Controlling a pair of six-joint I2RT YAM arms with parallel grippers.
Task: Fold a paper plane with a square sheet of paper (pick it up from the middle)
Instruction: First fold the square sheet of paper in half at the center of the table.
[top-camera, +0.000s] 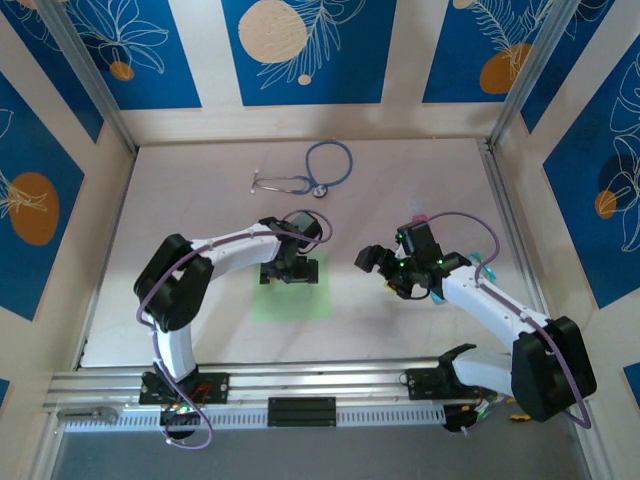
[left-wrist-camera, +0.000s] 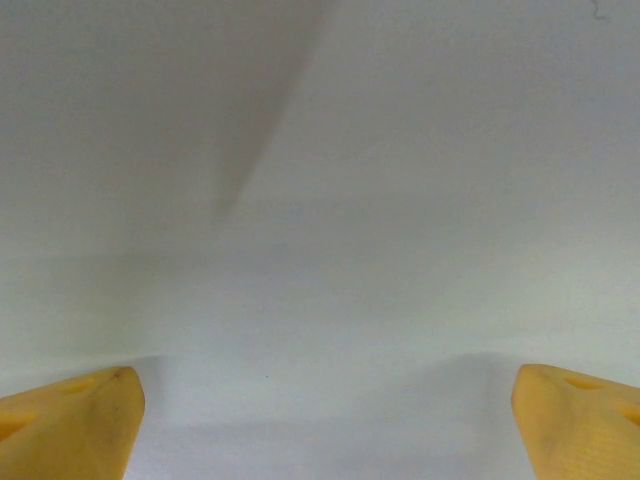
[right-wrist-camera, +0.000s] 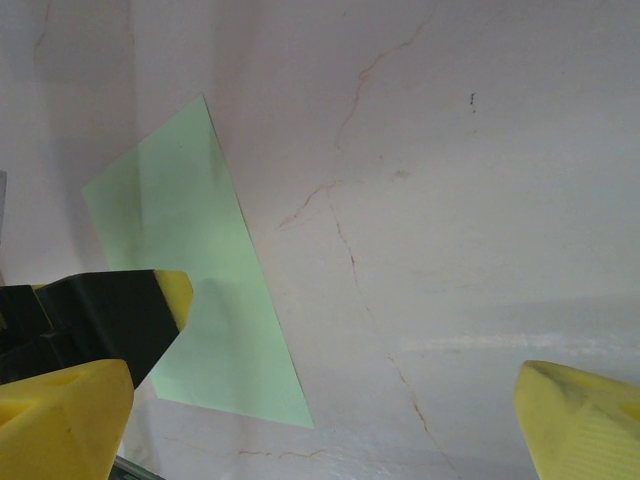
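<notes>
Yellow fingertips (left-wrist-camera: 70, 425) of my left end effector (left-wrist-camera: 330, 425) are sitting at the bottom corners of the left wrist view. They are spread wide apart and nothing is lying between them. Beyond them I am looking at a pale, blurred plane, too close for me to tell paper from surface.

From above, my left end effector (top-camera: 290, 265) is pointing down over the far edge of the square sheet of paper (top-camera: 298, 303). That sheet is lying flat on the surface (top-camera: 200, 200), a little left of centre and towards the near side. I cannot tell whether my fingertips are touching it.

My right end effector (top-camera: 385, 272) is hovering just right of the sheet, apart from it. In the right wrist view it (right-wrist-camera: 320, 425) is standing just as wide and gripping nothing. The green sheet (right-wrist-camera: 215, 270) is lying off to the left on the pale, veined surface (right-wrist-camera: 480, 200).

A stethoscope (top-camera: 305, 175) is lying at the far side, well apart from both arms.
</notes>
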